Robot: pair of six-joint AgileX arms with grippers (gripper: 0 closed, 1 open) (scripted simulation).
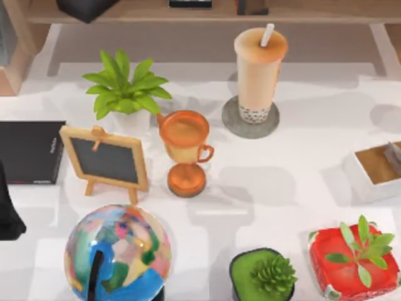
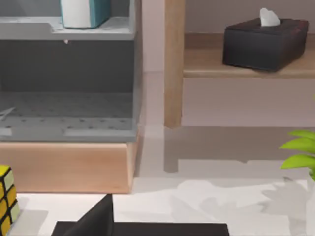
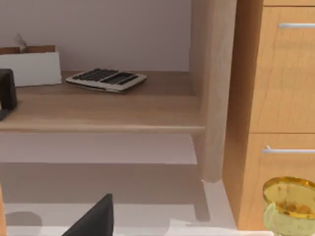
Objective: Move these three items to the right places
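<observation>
Standing upright on the round grey coaster (image 1: 250, 118) toward the back of the table, the bubble-tea cup (image 1: 258, 74) with its white straw looks already placed — a drink belongs on a coaster, so I judge that item done. The closed black laptop (image 1: 29, 151) lies flat at the table's left edge with nothing on it; a white and teal box stands on a grey shelf in the left wrist view. Between them the orange trophy (image 1: 185, 150), the small chalkboard (image 1: 106, 160) and a potted plant (image 1: 124, 91) stand apart, not part of the job. My left arm (image 1: 9, 210) sits dark at the left edge beside the black laptop; whether either gripper's jaws are parted or closed I cannot tell.
</observation>
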